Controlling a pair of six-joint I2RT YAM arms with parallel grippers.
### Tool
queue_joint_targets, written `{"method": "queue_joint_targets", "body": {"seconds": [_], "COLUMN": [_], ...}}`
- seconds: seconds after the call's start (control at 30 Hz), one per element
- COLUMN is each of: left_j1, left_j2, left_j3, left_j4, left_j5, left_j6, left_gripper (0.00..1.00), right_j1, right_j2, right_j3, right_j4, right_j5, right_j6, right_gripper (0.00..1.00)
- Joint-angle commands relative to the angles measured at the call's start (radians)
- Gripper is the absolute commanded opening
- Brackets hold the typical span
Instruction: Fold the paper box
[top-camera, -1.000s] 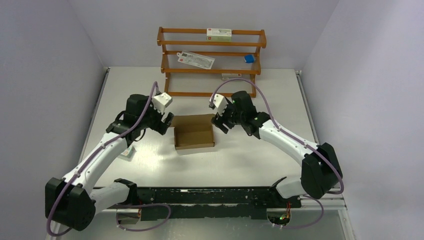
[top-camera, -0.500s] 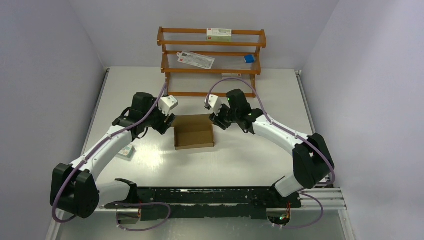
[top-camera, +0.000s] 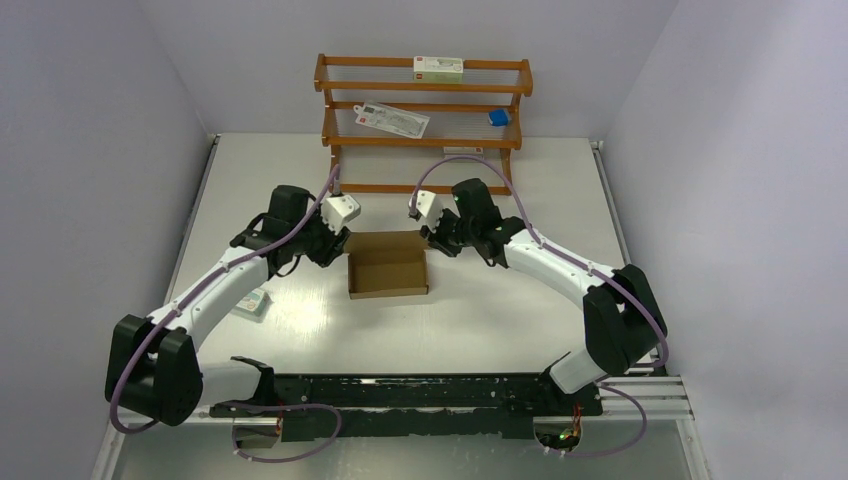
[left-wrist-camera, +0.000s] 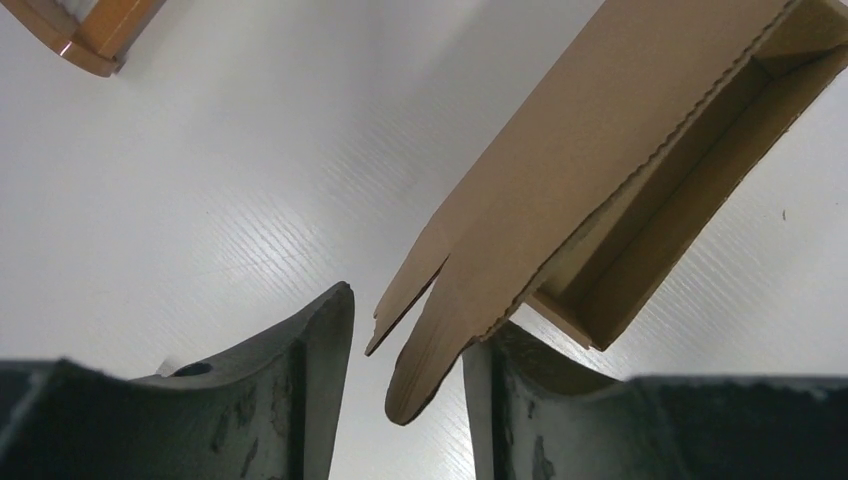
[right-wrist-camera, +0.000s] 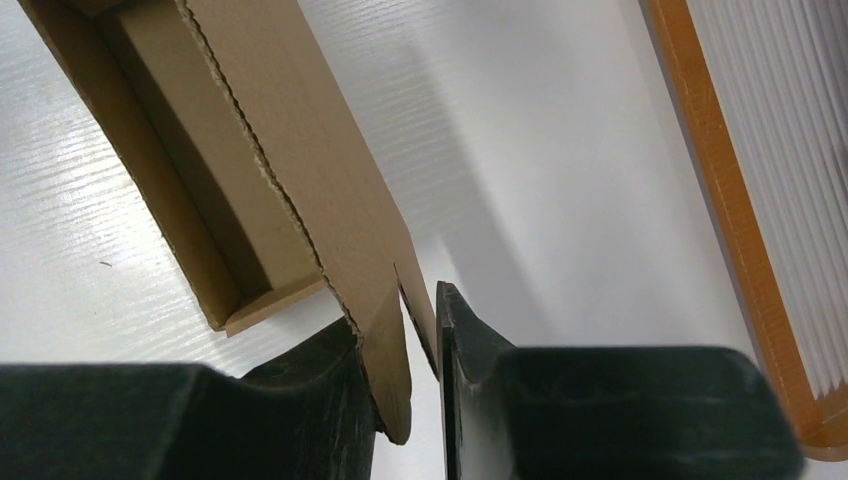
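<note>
Brown cardboard: the paper box (top-camera: 388, 270) lies on the tabletop (top-camera: 480, 330) just in front of the wooden rack (top-camera: 420, 140), left of its centre. The tray part looks already formed, with low walls standing and the inside bare. The lid flap on the rack-side edge is raised and not closed.

The left fingers (left-wrist-camera: 320, 360) are about half open and set astride the flap corner nearest the rack's left end. One finger touches the cardboard, a gap is seen beside the other, and nothing is clamped yet. The right fingers (right-wrist-camera: 470, 350) are still closing on the flap corner nearest the rack's right end, with cardboard in the slot between them.

The task is judged to be past halfway. Left to do: the lid is to be brought over the tray and its corner tabs tucked in.

The tabletop is white and glossy, and faint grain and glare are seen on it. The space is closed in by plain pale walls. A white carton (top-camera: 438, 66) sits on the rack's top shelf, and another carton (top-camera: 252, 302) lies well in front of the rack, to its left.
</note>
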Motion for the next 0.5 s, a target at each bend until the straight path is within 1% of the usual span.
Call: {"method": "queue_joint_targets", "body": {"seconds": [0.0, 0.3, 0.47], "left_j1": [-0.005, -0.005, -0.005], "left_j2": [0.001, -0.011, -0.013], "left_j3": [0.003, -0.004, -0.003], "left_j4": [0.019, 0.028, 0.027], "left_j5": [0.043, 0.043, 0.069], "left_j6": [0.015, 0.010, 0.003], "left_gripper": [0.46, 0.28, 0.20], "right_j1": [-0.007, -0.019, -0.021], "right_j2": [-0.012, -0.019, -0.024], "right_j3": [0.011, -0.021, -0.025], "right_j4": [0.013, 0.040, 0.050], "right_j5": [-0.013, -0.008, -0.024], "right_j6": [0.002, 0.019, 0.028], "right_gripper": [0.25, 0.24, 0.14]}}
